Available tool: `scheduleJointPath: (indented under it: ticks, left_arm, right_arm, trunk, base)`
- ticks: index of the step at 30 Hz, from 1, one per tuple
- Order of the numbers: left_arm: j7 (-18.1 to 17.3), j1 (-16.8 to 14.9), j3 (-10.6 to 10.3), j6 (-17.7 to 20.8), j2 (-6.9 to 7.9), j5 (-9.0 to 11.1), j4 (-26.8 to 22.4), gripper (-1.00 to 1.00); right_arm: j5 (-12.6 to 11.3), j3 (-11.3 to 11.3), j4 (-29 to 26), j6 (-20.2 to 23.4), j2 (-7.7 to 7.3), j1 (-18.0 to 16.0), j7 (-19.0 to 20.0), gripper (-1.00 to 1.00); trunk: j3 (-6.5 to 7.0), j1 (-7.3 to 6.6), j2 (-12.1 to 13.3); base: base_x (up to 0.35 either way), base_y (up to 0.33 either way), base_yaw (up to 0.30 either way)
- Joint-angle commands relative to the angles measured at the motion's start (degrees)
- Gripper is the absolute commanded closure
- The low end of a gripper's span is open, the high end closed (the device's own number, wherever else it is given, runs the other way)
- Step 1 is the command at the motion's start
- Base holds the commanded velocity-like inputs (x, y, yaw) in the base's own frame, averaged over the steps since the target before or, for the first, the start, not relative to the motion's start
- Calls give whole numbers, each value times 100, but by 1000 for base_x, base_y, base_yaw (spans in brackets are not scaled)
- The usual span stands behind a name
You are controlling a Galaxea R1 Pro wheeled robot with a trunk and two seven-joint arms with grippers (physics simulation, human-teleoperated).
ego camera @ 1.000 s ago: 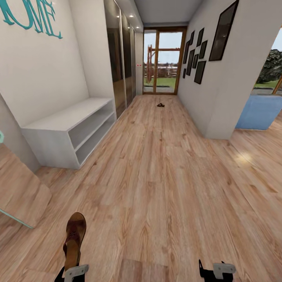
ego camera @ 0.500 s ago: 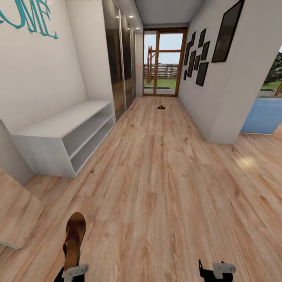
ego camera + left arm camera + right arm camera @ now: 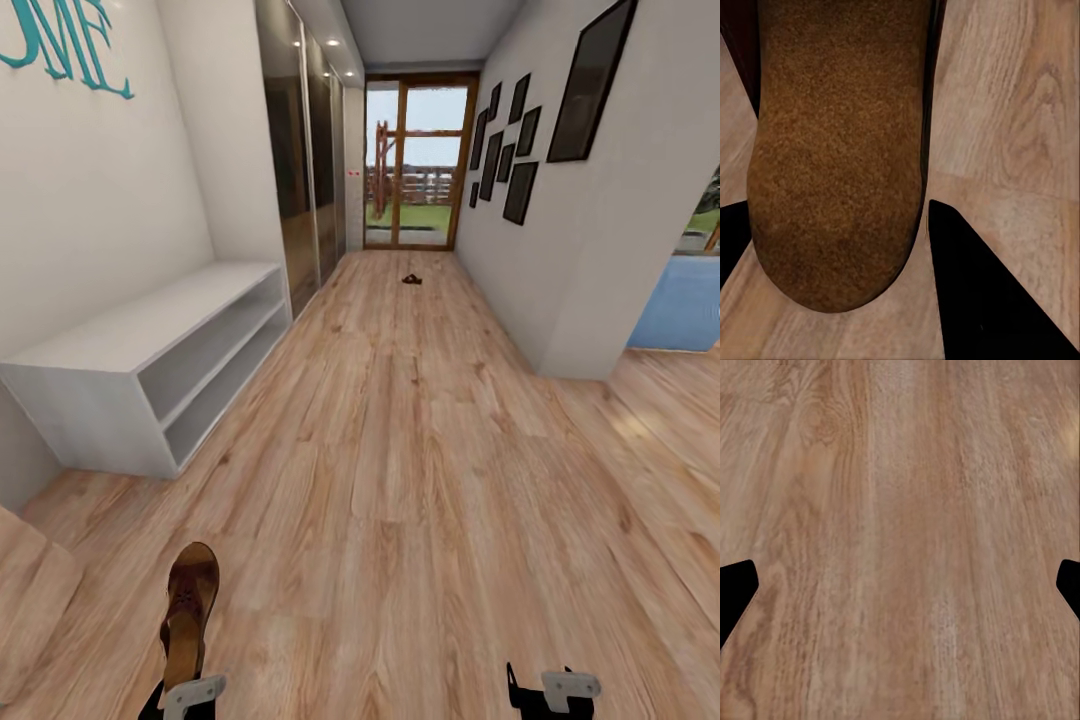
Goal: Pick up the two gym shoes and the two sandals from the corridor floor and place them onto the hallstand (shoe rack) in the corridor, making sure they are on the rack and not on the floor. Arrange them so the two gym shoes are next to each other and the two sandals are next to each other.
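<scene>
A dark brown sandal (image 3: pixel 190 608) with a tan insole sticks up from my left gripper (image 3: pixel 183 692), which is shut on it low at the head view's left. In the left wrist view its rough brown sole (image 3: pixel 840 150) sits between the black fingers (image 3: pixel 982 300). The second sandal (image 3: pixel 411 279) lies far down the corridor floor (image 3: pixel 400 450) near the glass door. The grey-white hallstand (image 3: pixel 120 345) stands against the left wall, both shelf slots bare. My right gripper (image 3: pixel 545 692) hangs open over bare planks (image 3: pixel 900 570). The gym shoes are out of view.
Dark mirrored wardrobe doors (image 3: pixel 300 150) follow the hallstand along the left wall. A glass door (image 3: pixel 415 160) closes the corridor's end. A wall corner (image 3: pixel 585 330) with black picture frames (image 3: pixel 510 150) juts at right, with a blue sofa (image 3: pixel 680 305) beyond. A leaning mirror (image 3: pixel 30 600) shows at lower left.
The whole view has shifted: the hallstand and leaning mirror slid left and down, so the camera moved. The sandal stays in my left gripper; both grippers hold their places.
</scene>
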Motion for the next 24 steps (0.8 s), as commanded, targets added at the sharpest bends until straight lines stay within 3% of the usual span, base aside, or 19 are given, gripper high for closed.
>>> scheduleJointPath:
  ticks: [1,6,24]
  left_arm:
    - [10,-2,2,-11,0,-19,1,100]
    - [10,-2,2,-11,0,-16,1,100]
    - [10,0,2,-11,0,-22,1,100]
  right_arm:
    - [20,13,5,-10,0,-4,-34,-100]
    - [22,14,7,-10,0,-4,-34,-100]
    - [23,14,6,-10,0,-4,-30,-100]
  trunk:
    - [-5,2,-2]
    - [-5,2,-2]
    - [-5,2,-2]
  base:
    - [339,0,-158]
    - [339,0,-172]
    - [339,0,-25]
